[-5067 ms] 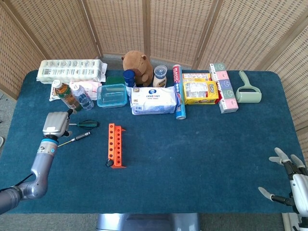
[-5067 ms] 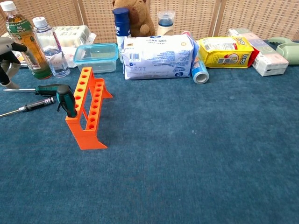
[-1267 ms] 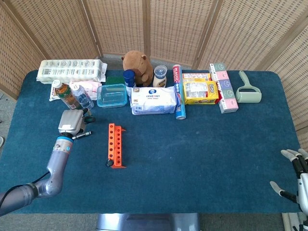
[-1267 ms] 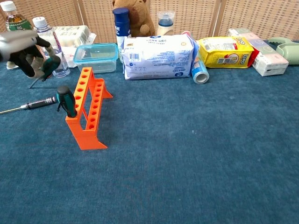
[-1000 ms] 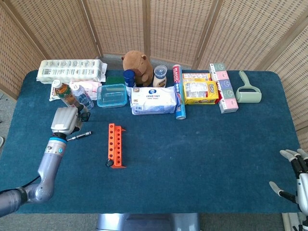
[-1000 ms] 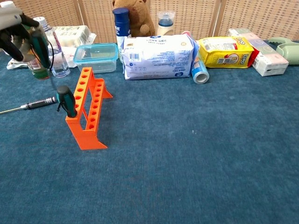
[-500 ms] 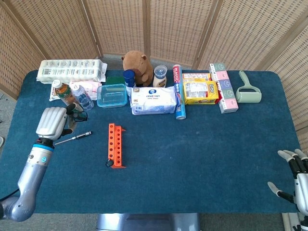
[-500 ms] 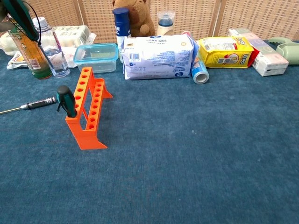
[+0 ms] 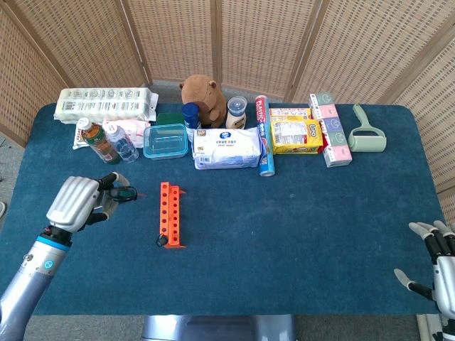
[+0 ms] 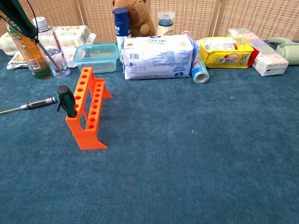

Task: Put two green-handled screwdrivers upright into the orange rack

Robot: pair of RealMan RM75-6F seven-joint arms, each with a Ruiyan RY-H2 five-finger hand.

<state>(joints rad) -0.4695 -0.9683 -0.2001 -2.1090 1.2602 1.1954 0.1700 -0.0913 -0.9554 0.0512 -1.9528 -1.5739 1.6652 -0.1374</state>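
My left hand (image 9: 78, 201) gripped a green-handled screwdriver (image 9: 122, 192), raised off the cloth just left of the rack (image 9: 169, 214). In the chest view its shaft tilted, tip pointing down and toward the rack. The rack's row of holes ran away from me, and its near end hole already held one screwdriver (image 10: 67, 100) upright. My right hand (image 9: 434, 266) lay far off to the right, fingers spread, empty. A black driver (image 10: 29, 106) lay flat left of the rack on the blue cloth (image 9: 298, 227).
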